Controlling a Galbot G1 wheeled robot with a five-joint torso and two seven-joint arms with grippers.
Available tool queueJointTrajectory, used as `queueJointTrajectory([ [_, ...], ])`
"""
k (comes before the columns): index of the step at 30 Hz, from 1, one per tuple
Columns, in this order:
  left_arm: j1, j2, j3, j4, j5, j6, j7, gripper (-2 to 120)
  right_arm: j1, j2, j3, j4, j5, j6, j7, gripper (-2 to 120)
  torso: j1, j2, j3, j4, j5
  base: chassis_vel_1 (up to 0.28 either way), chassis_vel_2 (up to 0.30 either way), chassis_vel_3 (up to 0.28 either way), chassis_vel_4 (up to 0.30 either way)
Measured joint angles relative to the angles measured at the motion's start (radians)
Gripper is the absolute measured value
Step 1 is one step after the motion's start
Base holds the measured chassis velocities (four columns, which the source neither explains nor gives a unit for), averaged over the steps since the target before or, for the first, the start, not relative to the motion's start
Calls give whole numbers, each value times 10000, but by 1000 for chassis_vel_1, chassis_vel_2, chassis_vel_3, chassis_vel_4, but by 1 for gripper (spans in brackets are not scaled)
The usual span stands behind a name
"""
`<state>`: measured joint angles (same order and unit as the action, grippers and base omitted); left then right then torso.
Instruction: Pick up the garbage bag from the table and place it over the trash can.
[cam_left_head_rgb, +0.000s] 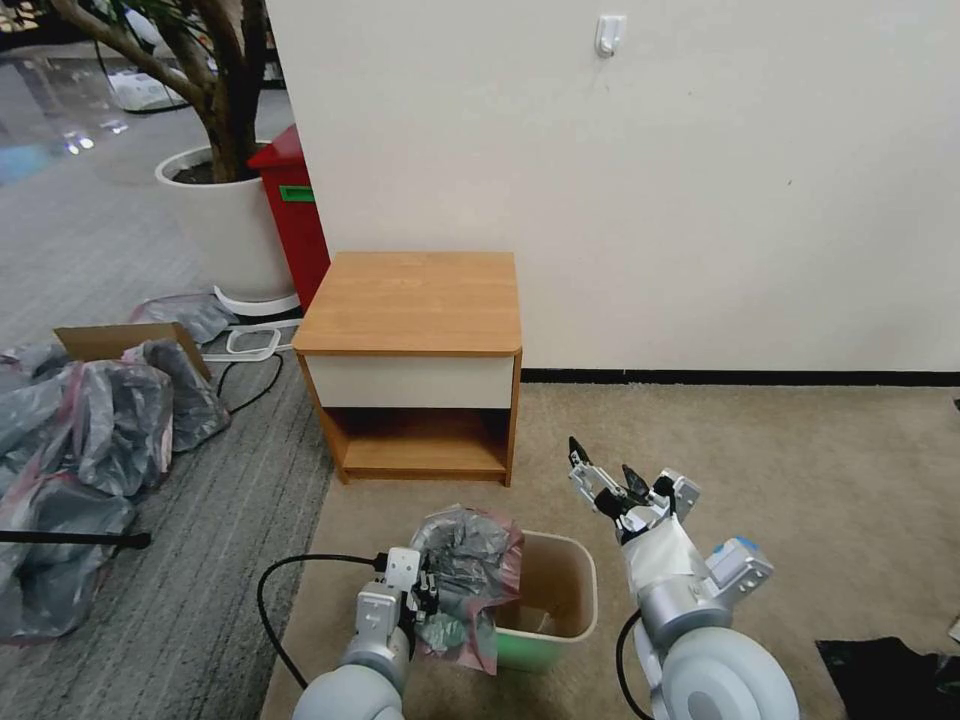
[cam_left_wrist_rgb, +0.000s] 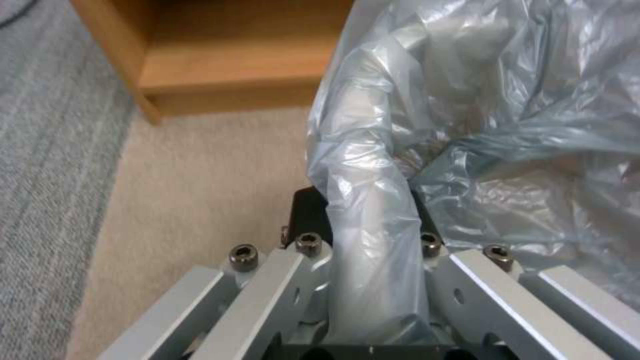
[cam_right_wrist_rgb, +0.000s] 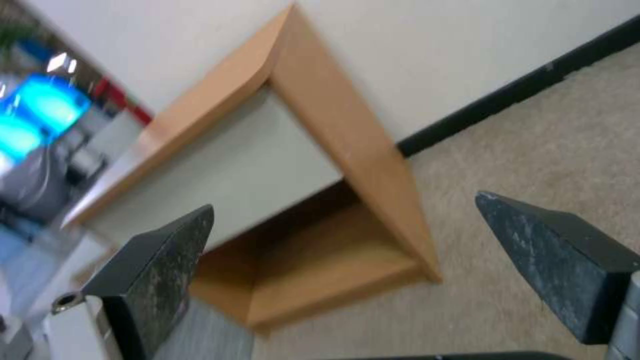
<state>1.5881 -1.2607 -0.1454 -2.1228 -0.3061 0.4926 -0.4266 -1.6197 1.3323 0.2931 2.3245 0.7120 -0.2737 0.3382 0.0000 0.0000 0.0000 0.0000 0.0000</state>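
Note:
The garbage bag (cam_left_head_rgb: 463, 566), grey and crinkly with a pink rim, hangs bunched over the left side of the cream trash can (cam_left_head_rgb: 563, 618) on the carpet. My left gripper (cam_left_head_rgb: 427, 593) is shut on the bin's left rim with the bag draped over it. In the left wrist view the bag (cam_left_wrist_rgb: 480, 125) billows past the left gripper (cam_left_wrist_rgb: 368, 225), whose jaws pinch the bag-covered rim. My right gripper (cam_left_head_rgb: 606, 468) hovers open and holds nothing, just right of and beyond the bin. Its dark fingers (cam_right_wrist_rgb: 160, 270) stand wide apart before the table (cam_right_wrist_rgb: 333, 120). The table (cam_left_head_rgb: 415, 295) stands bare against the wall.
A heap of grey bags with a cardboard box (cam_left_head_rgb: 95, 420) lies on the left. A tall red bin (cam_left_head_rgb: 296, 215) and a white planter (cam_left_head_rgb: 228, 225) stand behind the table's left side. A black cable (cam_left_head_rgb: 290, 580) loops by my left arm. Open carpet lies to the right.

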Motion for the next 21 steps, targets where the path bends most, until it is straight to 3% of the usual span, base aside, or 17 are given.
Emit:
queueJointTrajectory([
  [6,295,-38,-461,-168,-24,-1157,430,7,-571,-752,-5,482,-250,-1515,-866,100,0,0,0,-1,1,0,0,0,0],
  [8,514,-81,-770,-378,17,-1868,881,7,-547,-1176,-237,721,-54,-2440,-1142,100,0,0,0,0,1,0,0,0,0],
  [12,707,-103,-971,-607,29,-2469,1320,7,-128,-1272,-520,679,408,-3220,-1180,100,0,0,0,0,0,0,0,0,0],
  [21,1035,-98,-1203,-1044,32,-3014,1917,7,669,-735,-994,-103,788,-3363,-673,100,0,0,0,0,-1,0,0,0,0],
])
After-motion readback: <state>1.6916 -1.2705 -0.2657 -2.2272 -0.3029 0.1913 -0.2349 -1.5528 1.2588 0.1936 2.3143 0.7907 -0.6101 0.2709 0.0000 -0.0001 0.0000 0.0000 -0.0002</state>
